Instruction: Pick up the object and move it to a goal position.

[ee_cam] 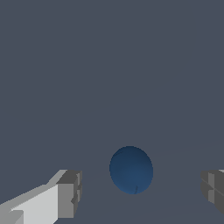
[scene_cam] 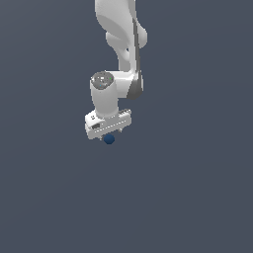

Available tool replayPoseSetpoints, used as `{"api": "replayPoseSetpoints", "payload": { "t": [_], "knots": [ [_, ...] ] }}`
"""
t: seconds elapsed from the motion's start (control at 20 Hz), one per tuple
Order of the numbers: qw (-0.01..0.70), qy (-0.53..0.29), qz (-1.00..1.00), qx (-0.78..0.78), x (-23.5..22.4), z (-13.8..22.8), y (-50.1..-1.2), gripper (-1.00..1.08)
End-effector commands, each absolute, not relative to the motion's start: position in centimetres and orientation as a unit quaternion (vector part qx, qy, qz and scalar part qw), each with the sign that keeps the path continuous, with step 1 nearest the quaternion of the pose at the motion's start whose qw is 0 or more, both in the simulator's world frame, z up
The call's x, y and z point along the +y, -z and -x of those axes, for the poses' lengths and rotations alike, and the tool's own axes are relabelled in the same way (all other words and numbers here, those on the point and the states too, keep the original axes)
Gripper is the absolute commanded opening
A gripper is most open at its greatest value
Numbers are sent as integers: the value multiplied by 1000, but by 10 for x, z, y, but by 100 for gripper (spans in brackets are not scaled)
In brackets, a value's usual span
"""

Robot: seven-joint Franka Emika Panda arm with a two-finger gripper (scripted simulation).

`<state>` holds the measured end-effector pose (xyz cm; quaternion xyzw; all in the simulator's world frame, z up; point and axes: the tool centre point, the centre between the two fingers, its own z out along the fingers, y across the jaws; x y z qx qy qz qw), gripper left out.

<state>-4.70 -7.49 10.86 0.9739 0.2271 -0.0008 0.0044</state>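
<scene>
Here, ext. view: white Panda arm [scene_cam: 121, 44] came down from the top of the frame, wrist bent, end effector [scene_cam: 109, 134] pointing downward over a plain dark grey-blue ground; no tabletop edge or surface detail could be made out, so whether the ground was a surface or just backdrop couldn't be told. Small dark blue ball [scene_cam: 109, 139] sat directly under the end effector's body, approx. centred on it, its upper part tucked up against the underside of the hand in this view; fingers too small to resolve there.

Wrist view: ball [ee_cam: 131, 170] appeared as a smooth dark blue sphere, plain, between the two grey finger pads; one fingertip [ee_cam: 70, 192] w/ its white link stood to one side, the other fingertip [ee_cam: 213, 190] at the opposite frame edge; end effector midpoint [ee_cam: 141, 192] fell close by the ball. Jaws stood wide apart; clear gap of grey ground visible on both sides of the ball, so neither pad touched it; ball nearer the white-linked finger than the other. Ball not gripped; contact w/ the ground beneath couldn't be judged, no shadow seen. Ball much narrower than the finger spread.
</scene>
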Motion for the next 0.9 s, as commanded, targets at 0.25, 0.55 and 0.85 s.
{"api": "replayPoseSetpoints", "payload": {
  "t": [0.25,0.55,0.85],
  "knots": [
    [2,0,-956,293,-86,61,-91,100],
    [0,0,-947,322,-91,68,-84,100],
    [0,0,-944,331,-92,70,-81,100]
  ]
}}
